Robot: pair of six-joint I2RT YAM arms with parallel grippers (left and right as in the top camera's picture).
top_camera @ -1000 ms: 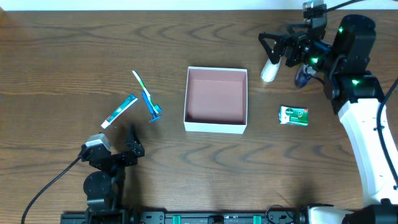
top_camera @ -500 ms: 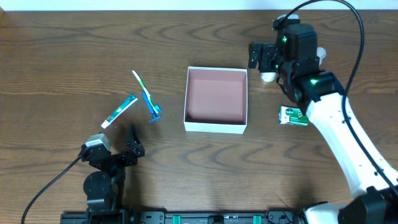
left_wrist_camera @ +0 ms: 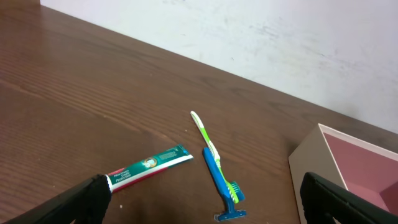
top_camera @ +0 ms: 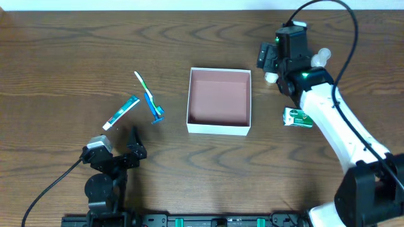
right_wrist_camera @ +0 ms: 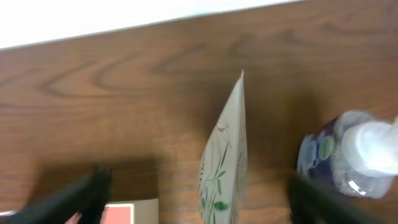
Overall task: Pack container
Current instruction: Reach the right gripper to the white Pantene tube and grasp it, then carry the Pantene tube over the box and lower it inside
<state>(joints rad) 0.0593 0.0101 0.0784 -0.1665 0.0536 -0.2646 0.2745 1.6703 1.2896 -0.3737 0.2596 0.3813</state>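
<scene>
Well, your right end effector hangs released over what seems a pale tube. Left end effector: released too.

1. The left arm sits folded low, its wrist tucked close behind the fingers.
2. The left gripper has its fingers spread wide apart.
3. The right arm stretches out long, its white link trailing behind the fingers.
4. The right gripper gapes wide too, its fingers blurred.
</scene>
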